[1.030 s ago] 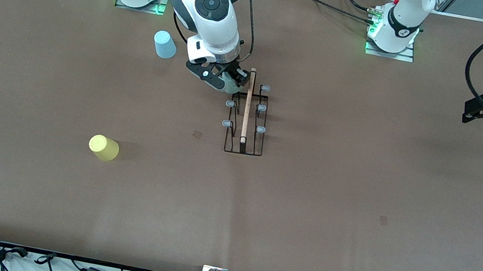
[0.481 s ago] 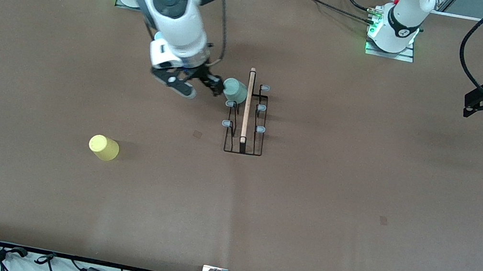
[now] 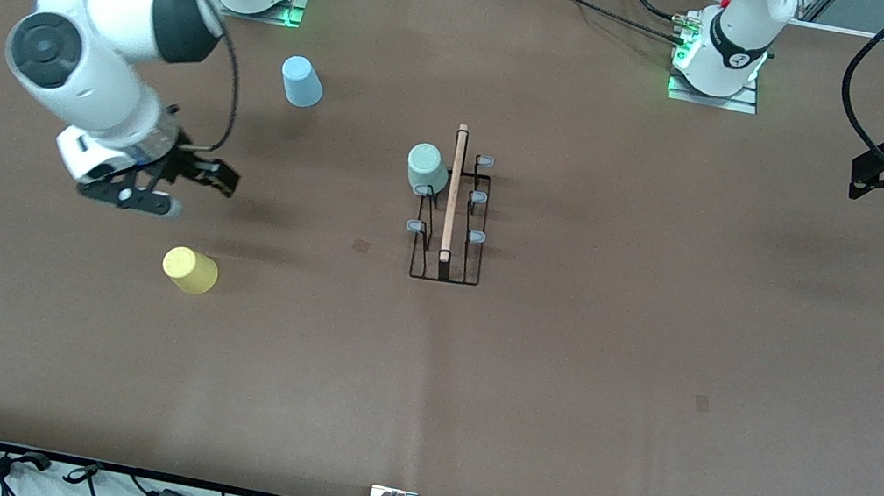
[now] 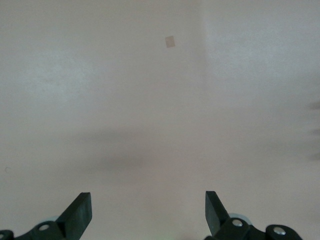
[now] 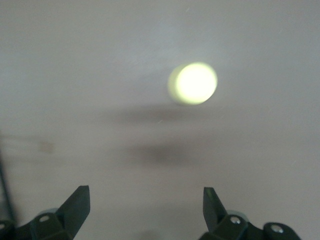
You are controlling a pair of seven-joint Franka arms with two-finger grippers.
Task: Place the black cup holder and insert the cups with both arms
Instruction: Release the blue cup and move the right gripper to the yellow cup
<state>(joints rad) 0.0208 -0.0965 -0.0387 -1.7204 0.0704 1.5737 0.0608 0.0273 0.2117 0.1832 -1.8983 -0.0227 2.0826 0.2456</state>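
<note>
White right arm, reaching from its base at the top of the front view out over the tabletop [image 3: 558,408], wrist bent downward. Right claw [image 3: 166,187] up in the air, spread wide and empty, over bare tabletop just short of the yellow cup [image 3: 188,270]; same cup seen rim-down between the spread fingertips [image 5: 75,202] in the right wrist view, blurred [image 5: 193,83]. Left arm waiting at the left arm's end of the tabletop, largely cut off by the frame edge; left claw [image 3: 883,176] wide apart, nothing held, only bare tabletop in front of its fingertips [image 4: 80,207]. Black cup holder [image 3: 451,223] upright mid-tabletop, wooden rod handle on top. Sage green cup [image 3: 426,168] inverted on a peg at the end of the holder farther from the front camera, peg itself hidden. Light blue cup [image 3: 302,81] inverted, near the right arm's base, well apart from the holder.
</note>
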